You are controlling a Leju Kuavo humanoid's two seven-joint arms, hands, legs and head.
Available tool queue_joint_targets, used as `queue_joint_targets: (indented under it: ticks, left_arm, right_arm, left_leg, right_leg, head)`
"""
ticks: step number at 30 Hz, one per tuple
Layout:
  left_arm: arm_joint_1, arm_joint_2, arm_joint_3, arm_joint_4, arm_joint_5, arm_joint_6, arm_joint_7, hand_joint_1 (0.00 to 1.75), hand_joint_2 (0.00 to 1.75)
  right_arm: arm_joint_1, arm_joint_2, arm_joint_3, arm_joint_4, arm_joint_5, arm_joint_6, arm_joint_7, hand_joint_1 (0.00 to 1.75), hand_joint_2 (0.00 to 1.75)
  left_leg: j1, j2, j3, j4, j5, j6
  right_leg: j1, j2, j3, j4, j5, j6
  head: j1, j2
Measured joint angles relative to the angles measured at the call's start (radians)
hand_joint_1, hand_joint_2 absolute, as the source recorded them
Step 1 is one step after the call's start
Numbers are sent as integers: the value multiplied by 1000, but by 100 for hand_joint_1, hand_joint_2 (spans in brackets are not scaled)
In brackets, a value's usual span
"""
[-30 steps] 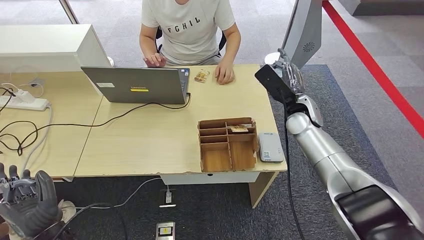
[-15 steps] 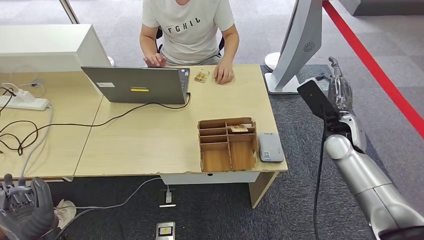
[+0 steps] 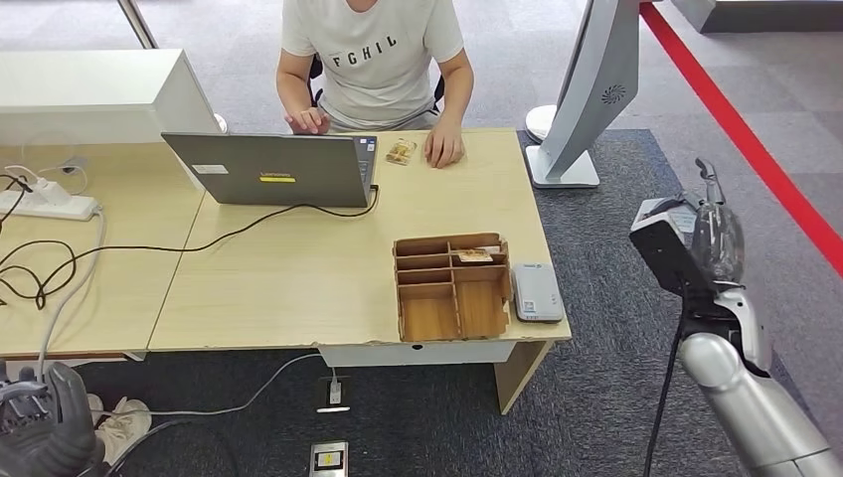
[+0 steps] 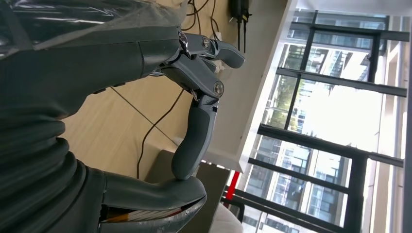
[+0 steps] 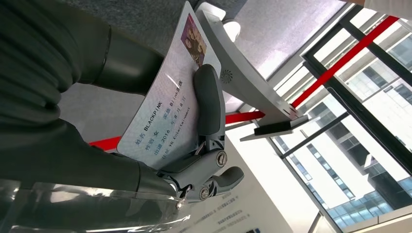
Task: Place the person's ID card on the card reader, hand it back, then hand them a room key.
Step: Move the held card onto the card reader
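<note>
My right hand (image 3: 714,238) hangs over the carpet, to the right of the table and level with its front half. In the right wrist view this hand (image 5: 145,121) pinches the white ID card (image 5: 163,109), which bears a small photo and printed lines, between thumb and a finger. The grey card reader (image 3: 538,292) lies flat at the table's front right corner. Beside it stands a wooden divided box (image 3: 452,288) with a card (image 3: 475,256) in one compartment. My left hand (image 3: 40,422) is low at the front left, below the table edge, one finger (image 4: 194,136) meeting the thumb with nothing held.
A person in a white T-shirt (image 3: 373,55) sits at the far side, one hand (image 3: 444,149) on the table beside a small packet (image 3: 401,151). An open laptop (image 3: 273,169) and cables (image 3: 60,258) cover the left part. A grey stand (image 3: 587,94) rises at the right.
My right arm has swung right and toward me with the card, from the table's far right corner to the carpet beside it. My left hand has barely moved.
</note>
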Motion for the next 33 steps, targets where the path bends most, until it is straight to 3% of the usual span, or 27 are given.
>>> queue_joint_targets:
  ticks: [6, 10, 17, 27, 33]
  left_arm:
    - [-15, 0, 8, -2, -2, 0, 6, 0, 175]
    - [-41, 14, 17, 0, -54, 0, 62, 0, 175]
    - [-140, 73, 30, -14, -263, 0, 232, 0, 175]
    - [-287, 157, -1, -39, -371, 0, 342, 0, 175]
    - [-346, 197, -41, -45, -388, 0, 367, 0, 175]
  right_arm:
    - [60, 17, 0, -24, -2, -20, -20, 175, 175]
    - [83, 28, 0, -33, -7, -20, -30, 175, 175]
    - [88, 56, -2, -36, -4, 4, -66, 175, 175]
    - [86, 99, 11, -30, 21, 58, -73, 175, 175]
    - [84, 120, 27, -15, 21, 76, -73, 175, 175]
  left_leg:
    - [0, 0, 0, 0, 0, 0]
    - [0, 0, 0, 0, 0, 0]
    - [0, 0, 0, 0, 1, -1]
    - [0, 0, 0, 0, 1, -1]
    - [0, 0, 0, 0, 1, -1]
  right_leg:
    - [0, 0, 0, 0, 0, 0]
    - [0, 0, 0, 0, 0, 0]
    - [0, 0, 0, 1, 0, 0]
    - [0, 0, 0, 2, 0, 0]
    - [0, 0, 0, 2, 0, 0]
  head:
    - [0, 0]
    - [0, 0]
    - [0, 0]
    - [0, 0]
    - [0, 0]
